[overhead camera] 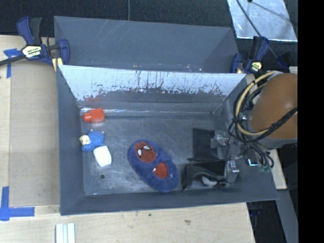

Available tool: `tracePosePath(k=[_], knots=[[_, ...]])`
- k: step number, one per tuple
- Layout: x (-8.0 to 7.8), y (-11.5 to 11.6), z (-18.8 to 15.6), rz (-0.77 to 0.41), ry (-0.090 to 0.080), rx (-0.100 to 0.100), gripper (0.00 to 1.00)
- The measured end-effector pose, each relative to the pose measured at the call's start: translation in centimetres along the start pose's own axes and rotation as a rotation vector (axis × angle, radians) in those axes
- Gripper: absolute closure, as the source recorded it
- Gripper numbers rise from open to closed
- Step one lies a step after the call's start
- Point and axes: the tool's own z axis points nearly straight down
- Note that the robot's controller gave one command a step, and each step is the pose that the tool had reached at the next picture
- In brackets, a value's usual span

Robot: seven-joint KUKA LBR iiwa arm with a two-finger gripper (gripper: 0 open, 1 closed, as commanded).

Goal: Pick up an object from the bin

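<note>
gripper (223, 173) position: i read it low in the right near part of the bin (152, 47), close to the floor, with the arm entering from the right. the orange wrist cover (273, 110) sat above the right wall, and cables (242, 116) looped from it down toward the tool.

jaw state: i could not tell whether the jaws were spread or pressed together; the tool's dark parts merged at that spot.

gripper fingers: one black finger sat low at the right near corner, directly at the tool's left side. the second black finger sat just beyond it, toward the far side, also part of the tool.

contents, logged from centre to left:
- a blue plush slipper (153, 162) with two red patches lay near the centre, angled from far left to near right, its right end just beside the near black finger.
- a white block (103, 156) lay to the left of the slipper, apart from it.
- a small blue and yellow toy (91, 139) lay just beyond the white block on the far side, close to it or touching.
- an orange piece (93, 116) lay at the far left, against the foot of the far wall, well apart from the tool.
</note>
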Motion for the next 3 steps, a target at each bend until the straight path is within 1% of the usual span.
tracePosePath(k=[1,2,3], knots=[[-1.6,5.7,8.3,0.004,0.024,0.005,0.0],[-2.0,5.8,8.0,0.008,0.007,0.003,1.0],[-2.2,-0.4,-7.8,0.042,-0.018,0.004,1.0]])
